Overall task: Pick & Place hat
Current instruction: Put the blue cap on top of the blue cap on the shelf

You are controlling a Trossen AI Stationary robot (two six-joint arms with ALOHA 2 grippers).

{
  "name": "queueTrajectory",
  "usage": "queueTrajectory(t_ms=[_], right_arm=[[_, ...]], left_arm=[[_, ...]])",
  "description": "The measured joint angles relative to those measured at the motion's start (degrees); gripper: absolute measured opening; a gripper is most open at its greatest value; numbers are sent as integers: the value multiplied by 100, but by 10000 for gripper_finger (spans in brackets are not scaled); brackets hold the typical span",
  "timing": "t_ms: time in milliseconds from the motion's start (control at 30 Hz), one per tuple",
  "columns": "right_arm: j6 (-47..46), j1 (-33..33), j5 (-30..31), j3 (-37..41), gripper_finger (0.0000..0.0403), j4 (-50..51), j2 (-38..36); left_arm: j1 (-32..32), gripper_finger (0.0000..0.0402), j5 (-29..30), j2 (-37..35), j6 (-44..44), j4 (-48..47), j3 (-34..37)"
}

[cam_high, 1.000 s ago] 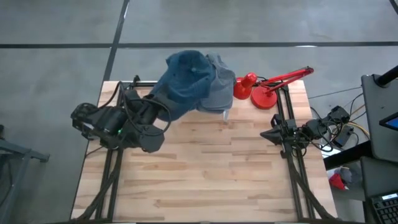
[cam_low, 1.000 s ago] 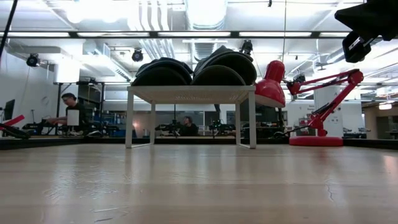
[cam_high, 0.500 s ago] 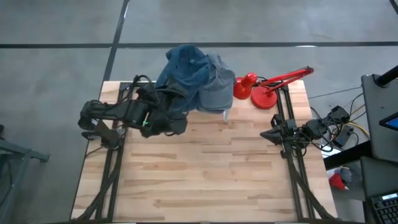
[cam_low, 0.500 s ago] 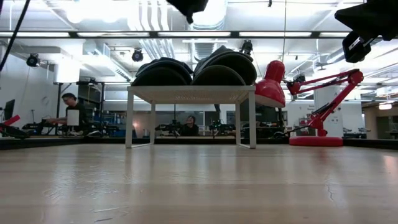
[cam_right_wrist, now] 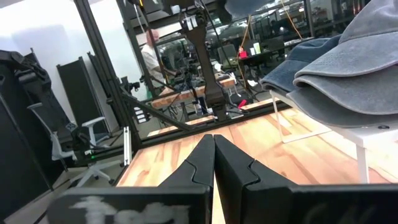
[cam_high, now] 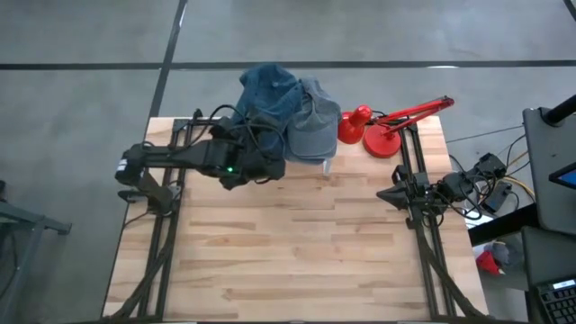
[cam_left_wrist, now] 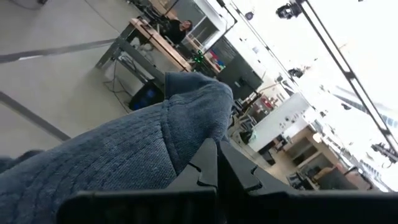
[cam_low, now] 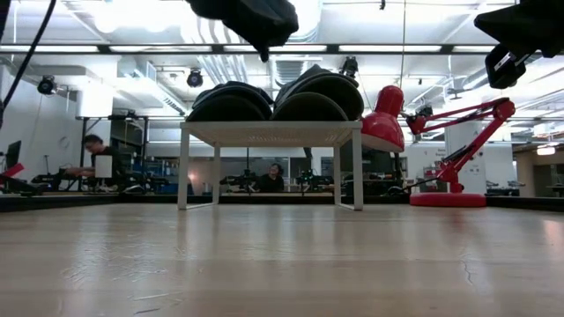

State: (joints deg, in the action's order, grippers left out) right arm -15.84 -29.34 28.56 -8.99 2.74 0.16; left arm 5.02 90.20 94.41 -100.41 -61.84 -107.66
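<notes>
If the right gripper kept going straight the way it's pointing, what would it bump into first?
Probably nothing soon: the right gripper, shut, points along bare wooden table. The white rack with grey caps sits off to one side, though depth is unclear.

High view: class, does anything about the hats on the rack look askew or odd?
Yes. The blue hat is rumpled and is held up over the rack's left end in the left gripper, while the grey hat sits flat.
</notes>
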Motion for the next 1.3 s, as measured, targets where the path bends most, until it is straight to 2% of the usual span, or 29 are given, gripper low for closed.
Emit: queueTrajectory(t_ms=[200, 367, 933, 1300], right_arm=[[-13, 0, 0, 0, 8, -2, 0], [-20, 0, -2, 0, 8, 0, 0], [-2, 0, -2, 2, 8, 0, -2], [-2, -1, -3, 0, 8, 0, 0]], left_arm=[[-175, 0, -5, -20, -631, 408, 670], [-315, 0, -8, -37, -688, 870, 1032], [-602, 0, -12, -39, -811, 1157, 1177], [-608, 0, -21, -44, -876, 1801, 1711]])
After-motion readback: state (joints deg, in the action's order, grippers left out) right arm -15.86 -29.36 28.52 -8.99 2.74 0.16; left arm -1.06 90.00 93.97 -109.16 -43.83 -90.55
